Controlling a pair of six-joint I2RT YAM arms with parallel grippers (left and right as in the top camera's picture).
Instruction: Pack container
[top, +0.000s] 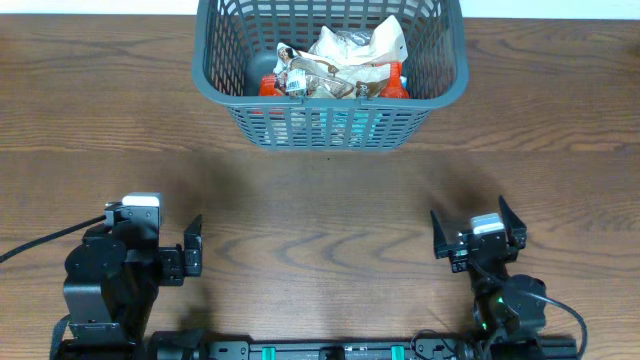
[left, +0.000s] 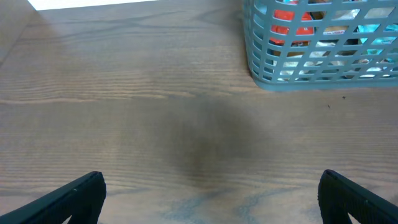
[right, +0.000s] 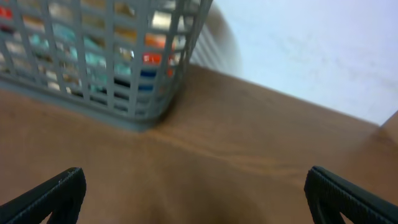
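container (top: 330, 125) judged packed, well ahead of fingers (left: 74, 196) | left gripper (top: 192, 247), right gripper (top: 474, 224) spread, empty | next: no further pick judged needed

Ahead of my left gripper (left: 211, 193), off to the right of its jaws, the container (left: 261, 68) stands on the table (left: 124, 112), well apart from them. From my right gripper (right: 194, 186), it sits ahead and left of the jaws. Packets (top: 345, 60) lie piled inside it.
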